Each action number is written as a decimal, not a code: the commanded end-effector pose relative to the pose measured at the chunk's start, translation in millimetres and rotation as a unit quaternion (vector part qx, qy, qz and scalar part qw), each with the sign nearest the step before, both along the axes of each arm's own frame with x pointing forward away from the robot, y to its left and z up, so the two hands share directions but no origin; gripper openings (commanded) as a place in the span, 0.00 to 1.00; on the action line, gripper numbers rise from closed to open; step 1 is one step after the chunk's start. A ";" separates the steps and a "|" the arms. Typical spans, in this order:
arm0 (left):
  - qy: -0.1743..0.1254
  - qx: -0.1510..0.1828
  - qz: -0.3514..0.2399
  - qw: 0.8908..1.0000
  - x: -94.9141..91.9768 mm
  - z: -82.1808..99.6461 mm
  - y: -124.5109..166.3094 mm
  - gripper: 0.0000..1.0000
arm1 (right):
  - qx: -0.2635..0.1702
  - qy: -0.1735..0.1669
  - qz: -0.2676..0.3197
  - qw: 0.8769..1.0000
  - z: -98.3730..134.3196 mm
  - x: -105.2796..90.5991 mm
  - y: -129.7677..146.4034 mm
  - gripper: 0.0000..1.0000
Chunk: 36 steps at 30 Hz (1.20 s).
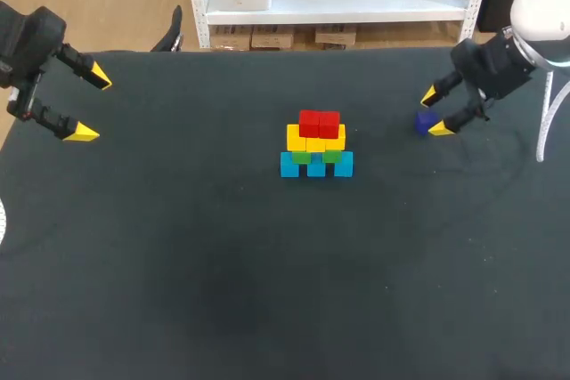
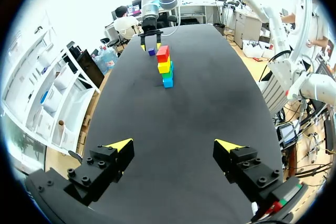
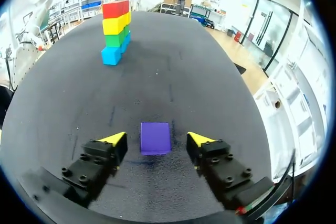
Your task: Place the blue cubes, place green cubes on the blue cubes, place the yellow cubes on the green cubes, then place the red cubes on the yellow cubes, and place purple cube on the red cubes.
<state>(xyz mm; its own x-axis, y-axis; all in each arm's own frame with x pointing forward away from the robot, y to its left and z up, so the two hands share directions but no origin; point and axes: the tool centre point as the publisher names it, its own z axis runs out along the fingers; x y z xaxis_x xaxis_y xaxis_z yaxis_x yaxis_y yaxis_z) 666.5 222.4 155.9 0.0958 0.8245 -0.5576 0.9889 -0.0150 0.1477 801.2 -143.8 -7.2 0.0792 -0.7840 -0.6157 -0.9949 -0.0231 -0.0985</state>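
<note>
At the table's middle stands a stack: blue cubes (image 1: 316, 165) at the base, green cubes (image 1: 315, 156) on them, then yellow cubes (image 1: 315, 138), with red cubes (image 1: 320, 122) on top. The purple cube (image 1: 425, 121) lies on the table at the right. My right gripper (image 1: 435, 112) straddles it. In the right wrist view the purple cube (image 3: 155, 137) sits between the fingers of that gripper (image 3: 157, 139), with a gap on each side, so it is open. My left gripper (image 1: 91, 105) hangs open and empty at the far left, well away from the stack (image 2: 165, 66).
The black table top (image 1: 267, 291) is bare apart from the stack and the purple cube. Its rear edge (image 1: 312, 51) runs just behind both grippers. Wide free room lies in front of the stack and on both sides of it.
</note>
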 end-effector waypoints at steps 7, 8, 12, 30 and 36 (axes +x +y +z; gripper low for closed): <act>-0.001 0.000 0.000 1.000 0.4 -0.4 0.1 1.00 | -0.004 0.000 0.011 1.000 1.0 3.2 0.6 0.00; -0.001 0.000 0.000 1.000 0.4 -0.4 0.1 1.00 | -0.004 -0.001 0.011 1.000 1.5 3.2 0.8 0.00; -0.001 0.000 0.000 1.000 0.4 -0.4 0.1 1.00 | 0.002 0.001 0.004 1.000 6.7 0.5 3.3 0.00; -0.001 0.000 0.000 1.000 0.4 -0.4 0.1 1.00 | 0.022 -0.022 -0.118 0.992 100.6 -30.5 59.4 0.00; -0.001 0.000 0.000 1.000 0.4 -0.4 0.1 1.00 | 0.017 -0.046 -0.120 0.992 127.7 -38.2 80.3 0.00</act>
<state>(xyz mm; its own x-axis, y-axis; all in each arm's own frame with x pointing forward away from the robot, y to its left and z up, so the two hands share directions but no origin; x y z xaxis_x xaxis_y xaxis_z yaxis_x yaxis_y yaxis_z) 666.5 222.5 155.9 0.0957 0.8245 -0.5577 0.9889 -0.0149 0.1477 783.1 -70.7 110.1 -0.0450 -0.7446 -0.6660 -0.9834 0.1503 -0.1015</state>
